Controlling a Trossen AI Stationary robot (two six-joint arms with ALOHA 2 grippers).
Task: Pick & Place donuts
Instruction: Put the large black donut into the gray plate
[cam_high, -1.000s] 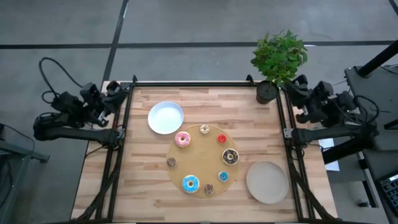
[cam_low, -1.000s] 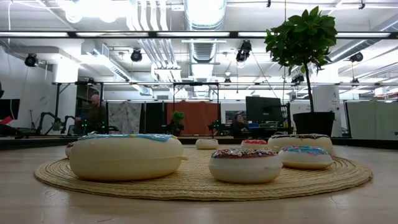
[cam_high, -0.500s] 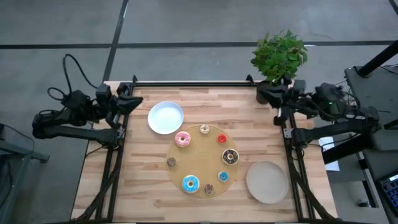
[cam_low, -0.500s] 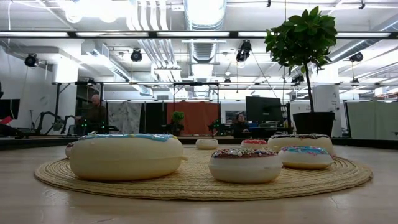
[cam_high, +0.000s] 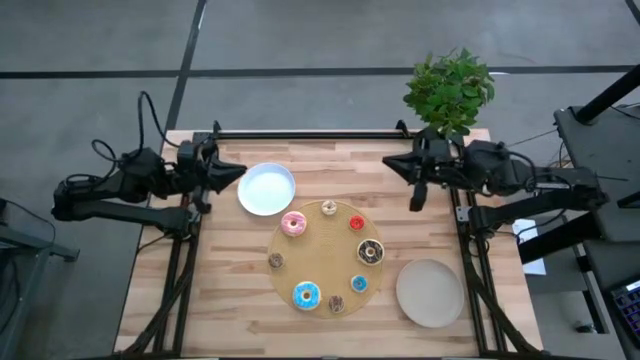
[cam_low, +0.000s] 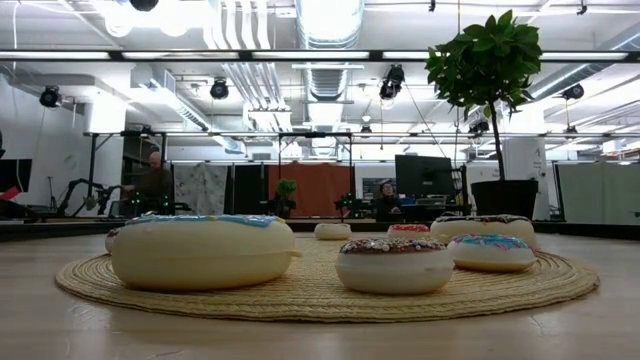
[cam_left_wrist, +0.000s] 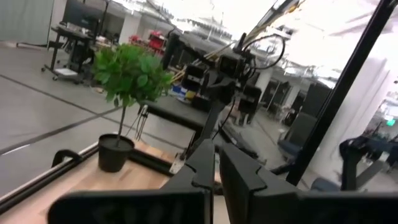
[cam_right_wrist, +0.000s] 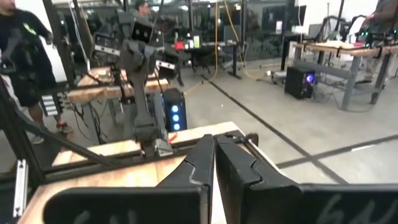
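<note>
Woven tan board (cam_high: 325, 262) sits in the middle of the wooden table (cam_high: 230, 290), and all the donuts are on it. Going by the board: pink iced donut (cam_high: 293, 224) at its far-left edge, small tan one (cam_high: 329, 208) at the far edge, small red one (cam_high: 357, 223) far-right, chocolate iced one (cam_high: 370, 252) on the right side, small blue one (cam_high: 358, 284) near-right, another small one (cam_high: 336, 303) at the near edge, big blue iced donut (cam_high: 306, 295) just beside it, small brown one (cam_high: 276, 260) on the left edge.

White plate (cam_high: 266, 188) sits just off the board's far-left, beige plate (cam_high: 429, 292) off its near-right, potted plant (cam_high: 447, 90) well beyond its far-right.

Left gripper (cam_high: 237, 173) hangs beside the white plate, fingers (cam_left_wrist: 208, 167) pressed together, holding nothing. Right gripper (cam_high: 390, 163) is out past the board's far-right, fingers (cam_right_wrist: 205, 158) also closed, nothing in them.
</note>
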